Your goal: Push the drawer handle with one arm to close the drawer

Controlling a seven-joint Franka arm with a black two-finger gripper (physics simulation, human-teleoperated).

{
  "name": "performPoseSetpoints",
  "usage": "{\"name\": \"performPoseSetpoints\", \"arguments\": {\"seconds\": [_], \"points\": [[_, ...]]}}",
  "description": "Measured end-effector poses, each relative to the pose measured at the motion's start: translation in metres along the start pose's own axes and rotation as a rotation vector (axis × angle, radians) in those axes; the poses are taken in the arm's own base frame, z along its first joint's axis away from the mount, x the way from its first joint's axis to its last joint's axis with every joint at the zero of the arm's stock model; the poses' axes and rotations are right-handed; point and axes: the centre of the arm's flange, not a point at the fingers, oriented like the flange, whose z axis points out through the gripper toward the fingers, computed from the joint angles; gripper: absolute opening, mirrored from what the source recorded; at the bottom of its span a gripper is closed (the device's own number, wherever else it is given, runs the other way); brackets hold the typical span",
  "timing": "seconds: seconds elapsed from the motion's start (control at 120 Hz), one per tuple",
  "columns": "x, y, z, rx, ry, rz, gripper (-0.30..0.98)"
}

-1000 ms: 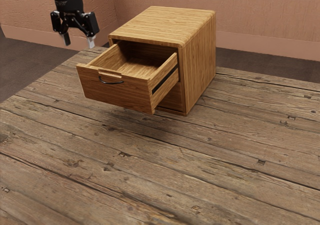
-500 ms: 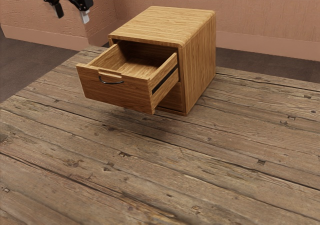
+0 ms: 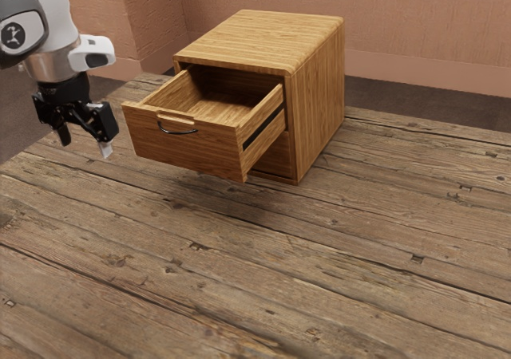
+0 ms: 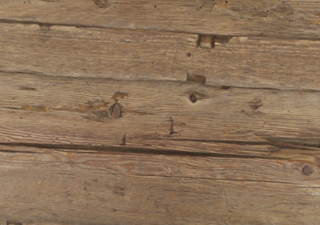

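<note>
While the wooden drawer [image 3: 188, 150] juts open from its cabinet [image 3: 267, 36], your hand [image 3: 85, 145] hangs near its front, toward the exterior view's left, spread and apart from the drawer. The curved black handle [image 3: 177, 132] sits on the drawer's front, just below the top edge. The cabinet, in grained wood, stands on the plank bench [image 3: 351, 239], and your wrist view looks down on the bench's worn, knotted surface.
</note>
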Motion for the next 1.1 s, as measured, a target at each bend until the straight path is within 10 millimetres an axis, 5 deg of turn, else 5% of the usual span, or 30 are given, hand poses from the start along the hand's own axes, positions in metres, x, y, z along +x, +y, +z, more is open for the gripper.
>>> {"name": "performPoseSetpoints", "arguments": {"seconds": [0.083,0.208,0.442,0.858,1.1], "points": [[0.002,0.002,0.019,0.012,0.013,-0.013,0.64],[0.025,0.009,0.049,0.046,0.011,-0.001,0.36],[0.091,0.017,0.081,0.059,0.019,0.021,0.02],[0.147,0.046,0.086,0.049,0.054,0.092,-0.09],[0.167,0.030,0.088,0.049,0.053,0.084,-0.10]]}}
